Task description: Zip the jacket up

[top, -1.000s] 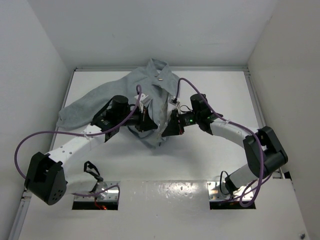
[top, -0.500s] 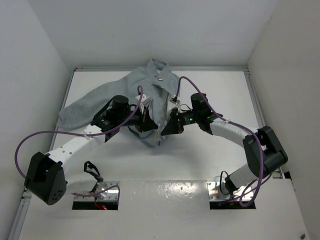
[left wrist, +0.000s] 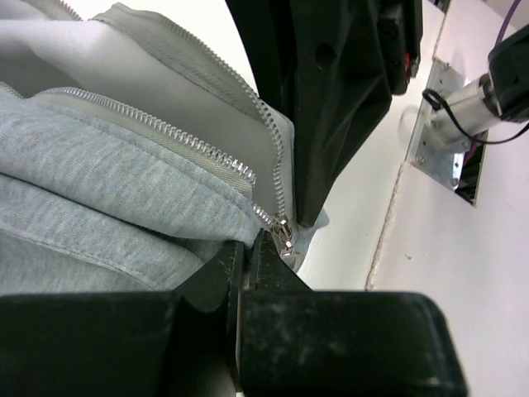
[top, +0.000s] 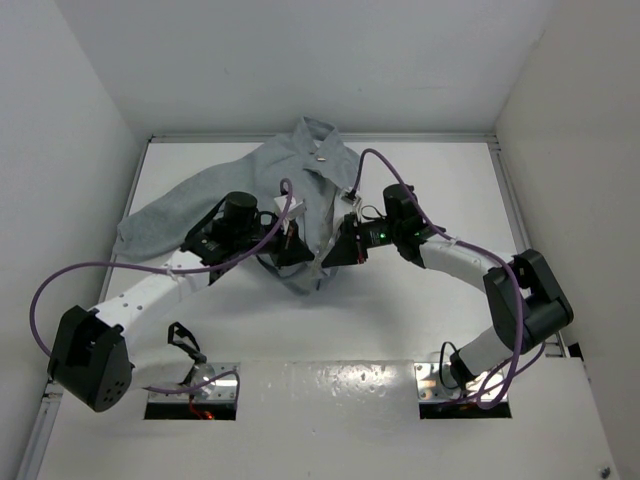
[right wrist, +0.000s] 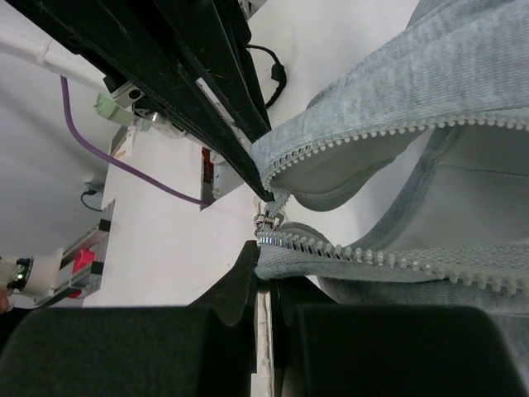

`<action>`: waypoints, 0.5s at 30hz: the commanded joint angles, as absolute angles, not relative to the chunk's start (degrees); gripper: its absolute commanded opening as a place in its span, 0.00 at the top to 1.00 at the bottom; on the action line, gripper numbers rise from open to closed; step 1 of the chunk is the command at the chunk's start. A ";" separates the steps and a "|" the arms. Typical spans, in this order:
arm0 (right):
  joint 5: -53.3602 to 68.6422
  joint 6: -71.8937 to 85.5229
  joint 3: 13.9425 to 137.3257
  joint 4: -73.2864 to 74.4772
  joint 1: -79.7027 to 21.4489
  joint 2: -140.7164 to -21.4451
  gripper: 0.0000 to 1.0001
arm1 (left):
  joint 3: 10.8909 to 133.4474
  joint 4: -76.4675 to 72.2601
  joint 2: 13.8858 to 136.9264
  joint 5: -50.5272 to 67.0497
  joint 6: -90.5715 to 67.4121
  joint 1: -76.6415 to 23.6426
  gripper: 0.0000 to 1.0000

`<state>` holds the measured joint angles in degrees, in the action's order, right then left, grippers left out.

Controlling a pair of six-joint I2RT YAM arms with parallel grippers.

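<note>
- Jacket (top: 270,172) lies bunched at the middle of the table (top: 445,200), reaching its far edge, zipper (left wrist: 190,142) open.
- Left gripper (left wrist: 246,250) and right gripper (right wrist: 263,263) each pinch a bottom zipper edge.
- Likely step: joining the ends; next, the free end must seat in the slider (right wrist: 266,220).

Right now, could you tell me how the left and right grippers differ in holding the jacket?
The left gripper reaches in from the left, the right gripper from the right. In the right wrist view, the right gripper pinches the straighter lower teeth row, the left gripper the curving upper edge. Both are shut on the jacket hem beside the slider.
</note>
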<state>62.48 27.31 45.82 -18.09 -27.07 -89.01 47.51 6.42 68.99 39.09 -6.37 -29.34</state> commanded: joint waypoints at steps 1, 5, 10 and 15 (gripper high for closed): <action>63.81 28.04 48.08 -23.82 -26.02 -88.77 1.00 | 49.22 9.57 66.45 42.10 -1.41 -30.41 1.00; 63.55 28.04 47.99 -23.91 -25.23 -88.86 1.00 | 48.60 10.72 65.21 42.10 0.44 -30.41 1.00; 63.11 28.91 48.08 -25.22 -24.70 -89.03 1.00 | 48.08 13.36 64.69 43.15 3.52 -30.41 1.00; 63.46 31.45 48.43 -28.46 -24.70 -89.56 1.00 | 48.77 13.36 67.05 43.68 3.52 -30.41 1.00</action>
